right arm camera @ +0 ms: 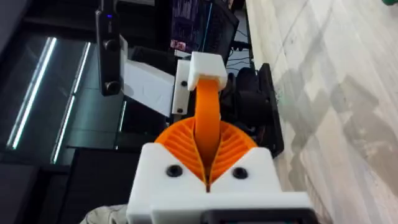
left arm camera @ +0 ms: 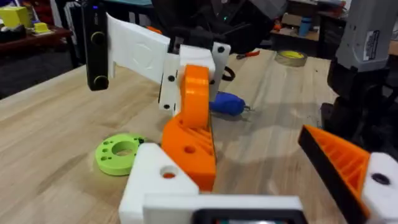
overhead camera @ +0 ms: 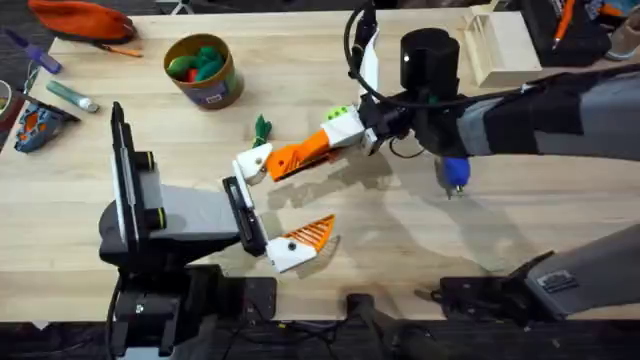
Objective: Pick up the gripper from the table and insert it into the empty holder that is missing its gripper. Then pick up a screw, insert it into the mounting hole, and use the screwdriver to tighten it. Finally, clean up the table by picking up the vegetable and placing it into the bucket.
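The orange gripper (overhead camera: 295,155) is held in my right gripper (overhead camera: 338,132), whose ribbed pads (right arm camera: 180,140) are shut on it. Its base end (left arm camera: 191,146) rests against the white holder (overhead camera: 250,164) on my left arm's upper side. That holder also appears close up (left arm camera: 155,177) and beyond the orange piece (right arm camera: 205,65). My left gripper (overhead camera: 290,200) stands wide open, its other side bearing an orange finger (overhead camera: 312,232). The blue screwdriver (overhead camera: 455,172) lies on the table under the right arm. The dark-green vegetable (overhead camera: 262,128) lies just behind the holder. The yellow bucket (overhead camera: 228,88) stands at the back left.
A bright-green disc (left arm camera: 118,154) lies on the table near the right gripper. A pale wooden box (overhead camera: 500,45) stands at the back right. Pens and an orange pouch (overhead camera: 82,18) lie at the far left corner. The bucket holds toy vegetables.
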Available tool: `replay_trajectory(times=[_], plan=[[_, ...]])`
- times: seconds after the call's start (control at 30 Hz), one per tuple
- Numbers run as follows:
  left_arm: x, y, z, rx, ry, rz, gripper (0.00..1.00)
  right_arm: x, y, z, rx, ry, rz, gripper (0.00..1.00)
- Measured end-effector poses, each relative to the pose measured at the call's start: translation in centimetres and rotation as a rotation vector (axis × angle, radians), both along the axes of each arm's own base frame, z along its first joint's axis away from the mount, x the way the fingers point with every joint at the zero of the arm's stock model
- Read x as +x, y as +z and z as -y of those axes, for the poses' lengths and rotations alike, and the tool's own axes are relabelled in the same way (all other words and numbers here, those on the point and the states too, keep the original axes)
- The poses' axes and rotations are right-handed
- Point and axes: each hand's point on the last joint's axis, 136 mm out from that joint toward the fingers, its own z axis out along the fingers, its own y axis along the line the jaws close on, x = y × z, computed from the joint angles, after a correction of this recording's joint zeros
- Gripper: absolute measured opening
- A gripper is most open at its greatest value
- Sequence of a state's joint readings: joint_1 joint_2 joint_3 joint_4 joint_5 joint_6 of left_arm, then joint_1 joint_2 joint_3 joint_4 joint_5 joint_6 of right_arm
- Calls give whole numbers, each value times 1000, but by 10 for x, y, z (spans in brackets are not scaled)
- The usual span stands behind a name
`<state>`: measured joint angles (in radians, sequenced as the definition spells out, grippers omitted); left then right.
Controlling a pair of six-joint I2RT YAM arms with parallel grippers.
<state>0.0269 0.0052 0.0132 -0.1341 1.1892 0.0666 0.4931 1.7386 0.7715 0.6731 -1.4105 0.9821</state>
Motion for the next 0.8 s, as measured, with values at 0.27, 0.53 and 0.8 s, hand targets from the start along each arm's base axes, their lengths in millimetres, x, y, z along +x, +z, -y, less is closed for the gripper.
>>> replay_trajectory(times=[0.27,0.53,0.8], plan=[[1,0,-1,0,7,1,985,0,-1,-2,-7,-6,-6,9],[2,0,-1,-5,11,-14,985,1,-5,-3,-3,0,-4,9],[4,0,-2,-4,26,-10,985,3,-3,-8,-18,-21,-30,8]])
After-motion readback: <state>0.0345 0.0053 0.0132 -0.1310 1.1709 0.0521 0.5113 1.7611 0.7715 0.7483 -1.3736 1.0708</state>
